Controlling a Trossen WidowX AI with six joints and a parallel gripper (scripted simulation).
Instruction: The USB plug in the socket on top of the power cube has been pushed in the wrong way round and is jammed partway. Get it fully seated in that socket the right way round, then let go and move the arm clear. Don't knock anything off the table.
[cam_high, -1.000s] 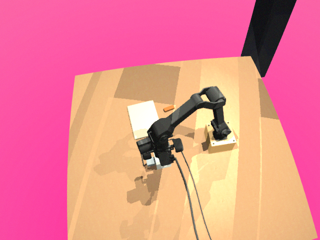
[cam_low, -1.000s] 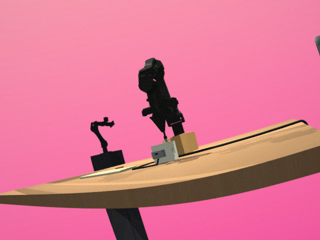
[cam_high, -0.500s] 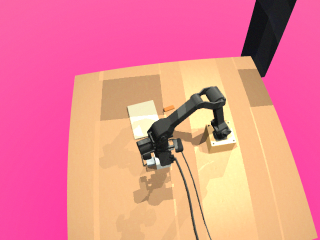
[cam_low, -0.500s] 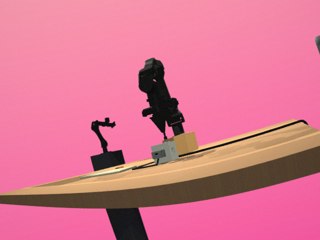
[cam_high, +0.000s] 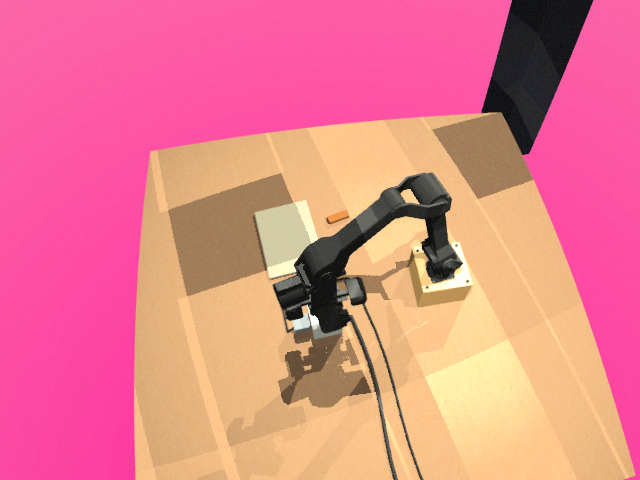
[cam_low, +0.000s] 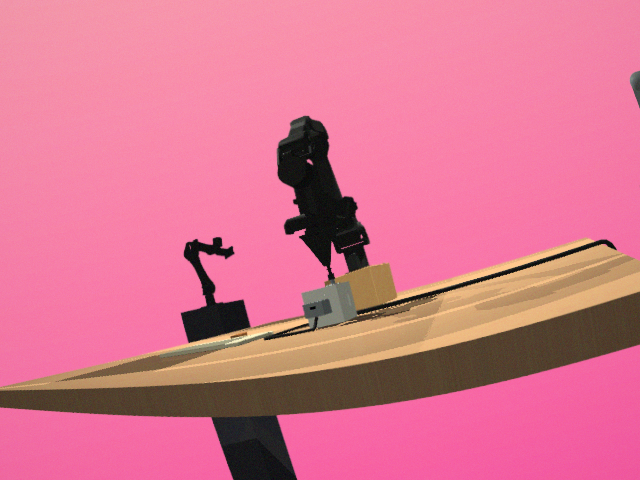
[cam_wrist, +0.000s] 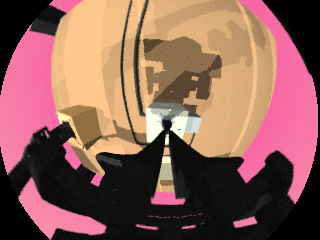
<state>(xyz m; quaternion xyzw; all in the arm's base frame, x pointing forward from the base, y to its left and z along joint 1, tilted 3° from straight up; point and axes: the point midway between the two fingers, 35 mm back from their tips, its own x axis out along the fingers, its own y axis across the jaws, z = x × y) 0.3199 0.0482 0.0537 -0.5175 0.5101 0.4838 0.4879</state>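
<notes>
The grey power cube (cam_high: 328, 333) (cam_low: 340, 305) (cam_wrist: 154, 131) stands on the table. My gripper (cam_low: 329, 267) (cam_wrist: 167, 133) is right above it, pointing down, shut on the small black USB plug (cam_low: 331, 276) (cam_wrist: 167, 123). The plug is upright over the cube's top. A short light piece shows between its black body and the cube in the exterior view. The fingers and plug hide the socket, so how deep the plug sits and which way round it is cannot be told. In the top view the arm hides the fingertips and plug.
A light block (cam_high: 301, 323) (cam_low: 316, 308) (cam_wrist: 193, 123) sticks out of the cube's side, a cable below it. Dark cables (cam_high: 379, 403) (cam_low: 491, 276) (cam_wrist: 136, 65) cross the table. A pale flat panel (cam_high: 284, 240) and an orange bar (cam_high: 337, 217) lie nearby. The arm's base stands on a yellow block (cam_high: 444, 295) (cam_low: 372, 286).
</notes>
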